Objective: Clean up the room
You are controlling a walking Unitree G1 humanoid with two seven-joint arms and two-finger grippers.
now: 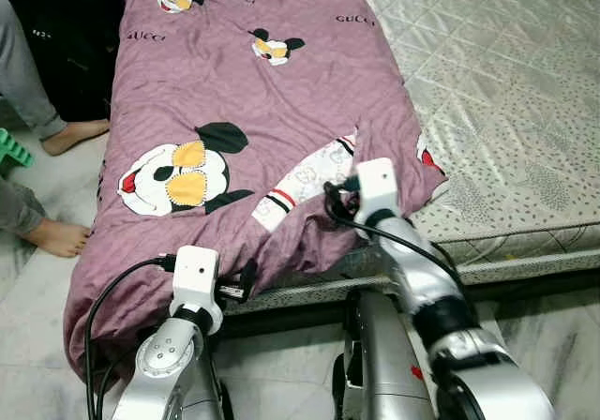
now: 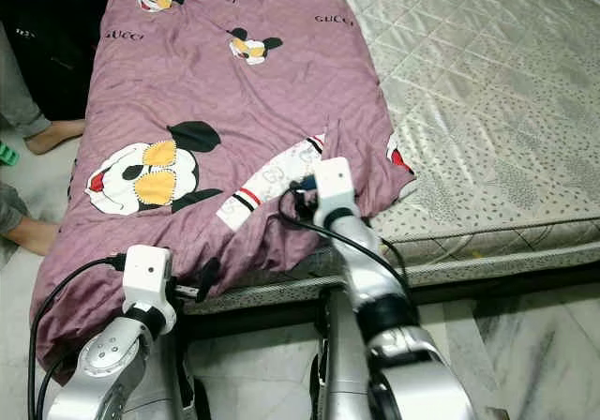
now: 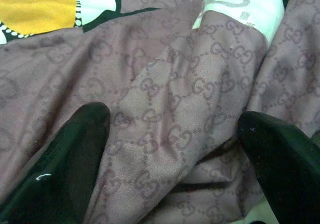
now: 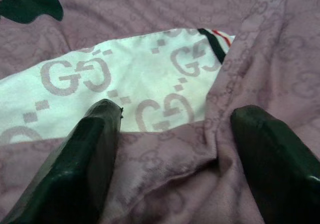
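Observation:
A purple blanket (image 1: 253,92) printed with cartoon mouse faces covers the left half of the bed and hangs over its near edge. One fold is turned back, showing a white underside (image 4: 115,79) with grey logos. My left gripper (image 3: 170,121) is open at the near edge, its fingers (image 3: 75,149) held over a ridge of the purple cloth. Further right, my right gripper (image 4: 172,111) is open over the turned-back fold, a crease of blanket lying between its fingers (image 4: 90,144).
The bare mattress (image 1: 506,82) with a pale quilted cover lies to the right of the blanket. A person's legs and bare feet (image 1: 61,237) rest on the tiled floor at the left, beside a green object (image 1: 11,150). Marble floor (image 1: 553,326) runs below the bed frame.

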